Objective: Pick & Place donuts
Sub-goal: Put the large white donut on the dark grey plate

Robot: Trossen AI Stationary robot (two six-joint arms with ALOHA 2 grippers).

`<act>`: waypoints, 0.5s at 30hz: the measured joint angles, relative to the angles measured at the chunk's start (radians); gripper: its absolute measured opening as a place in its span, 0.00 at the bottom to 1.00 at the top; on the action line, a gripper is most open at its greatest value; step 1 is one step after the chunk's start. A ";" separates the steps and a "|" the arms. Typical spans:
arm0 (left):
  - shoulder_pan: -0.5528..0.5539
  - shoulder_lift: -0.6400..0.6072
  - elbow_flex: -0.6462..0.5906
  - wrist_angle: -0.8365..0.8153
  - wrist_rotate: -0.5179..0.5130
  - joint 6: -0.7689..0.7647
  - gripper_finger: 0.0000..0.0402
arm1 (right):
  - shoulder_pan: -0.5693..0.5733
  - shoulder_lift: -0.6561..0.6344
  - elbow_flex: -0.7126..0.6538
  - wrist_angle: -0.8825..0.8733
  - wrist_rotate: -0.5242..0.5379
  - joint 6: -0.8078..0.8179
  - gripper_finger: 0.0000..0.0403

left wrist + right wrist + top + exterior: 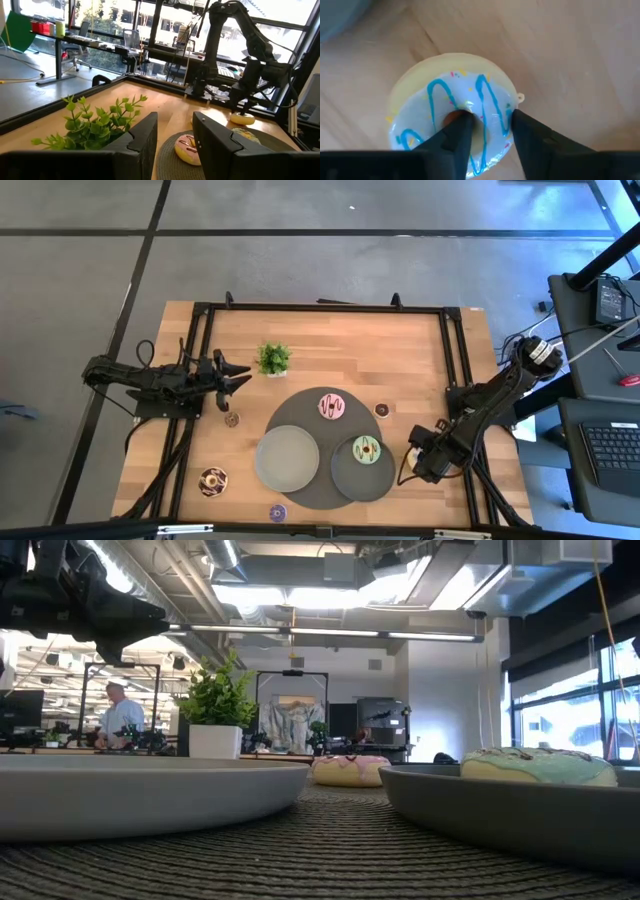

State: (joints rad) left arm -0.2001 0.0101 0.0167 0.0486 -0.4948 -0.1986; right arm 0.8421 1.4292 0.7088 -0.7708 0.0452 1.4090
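My right gripper [415, 453] points down at the table's right side, closing on the cream donut [452, 107], which has white icing and blue zigzags. My left gripper [236, 375] hangs open above the table's left part, beside the potted plant [273, 358], touching nothing. The pink-striped donut [332, 406] lies on the dark round mat [300, 412]. The green donut [367, 450] sits on a grey plate [345, 470]. A dark tiny donut [381, 409], a brown one [232, 419], the chocolate-sprinkled one [212, 480] and the purple one [277, 512] lie on the wood. My right gripper has the cream donut's ring wall [492, 107] between its fingers, one fingertip [462, 122] in the hole and the other [522, 122] at the outer edge. The fingers come from above, pointing down. The donut lies flat on the table.
An empty grey plate [287, 457] sits on the mat's near left part. A black frame [320, 307] runs along the table's edges. In the low view a person [120, 715] stands in the room beyond the table.
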 joint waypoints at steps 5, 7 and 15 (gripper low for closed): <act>0.000 0.000 0.000 0.000 -0.002 0.002 0.30 | 0.000 0.000 0.000 -0.006 -0.009 -0.001 0.17; 0.000 0.000 0.000 0.000 -0.004 0.003 0.30 | 0.000 0.000 0.000 -0.012 -0.016 -0.002 0.11; 0.000 0.000 0.000 0.000 -0.009 0.003 0.30 | -0.011 0.000 0.087 -0.019 0.012 -0.003 0.03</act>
State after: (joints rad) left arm -0.2003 0.0101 0.0170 0.0489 -0.5042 -0.1955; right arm 0.8315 1.4292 0.7956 -0.7900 0.0574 1.4057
